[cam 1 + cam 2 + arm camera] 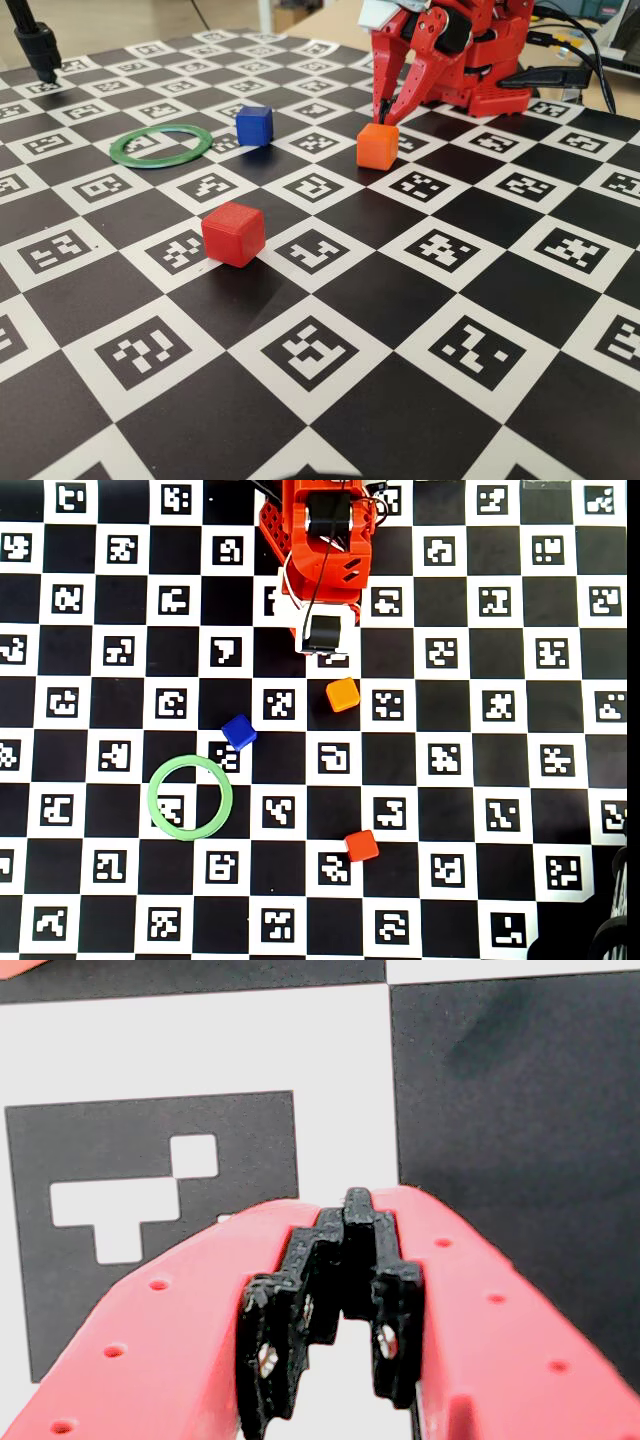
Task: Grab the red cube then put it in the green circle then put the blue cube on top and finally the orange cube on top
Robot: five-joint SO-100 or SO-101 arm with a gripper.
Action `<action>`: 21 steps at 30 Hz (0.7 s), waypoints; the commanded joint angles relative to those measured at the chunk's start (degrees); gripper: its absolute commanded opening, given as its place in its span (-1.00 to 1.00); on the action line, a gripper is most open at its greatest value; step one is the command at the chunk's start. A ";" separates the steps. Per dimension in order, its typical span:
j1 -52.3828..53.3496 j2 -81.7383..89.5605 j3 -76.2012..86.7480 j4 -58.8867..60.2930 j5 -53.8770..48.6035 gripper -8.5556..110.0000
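Claw [345, 1210] pressed together, empty, base cut off in wrist view, orange cube [377, 146] just beside its tips

In the overhead view, the orange cube [342, 694] sits on the surface [560, 810] just below the tool [324, 652]. The blue cube [238, 732] is to its left, near the green circle [190, 798] (outside it). The red cube [361, 845] lies lowest, well apart.
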 commanded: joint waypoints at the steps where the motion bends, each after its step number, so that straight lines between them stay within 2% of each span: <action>1: -0.53 2.90 2.81 3.34 2.55 -0.95; 9: -1.14 1.58 -1.76 3.25 9.23 -0.95; 16: -0.44 -21.01 -31.55 1.93 19.78 -0.95; 21: -1.14 -38.32 -55.90 7.65 29.79 -0.95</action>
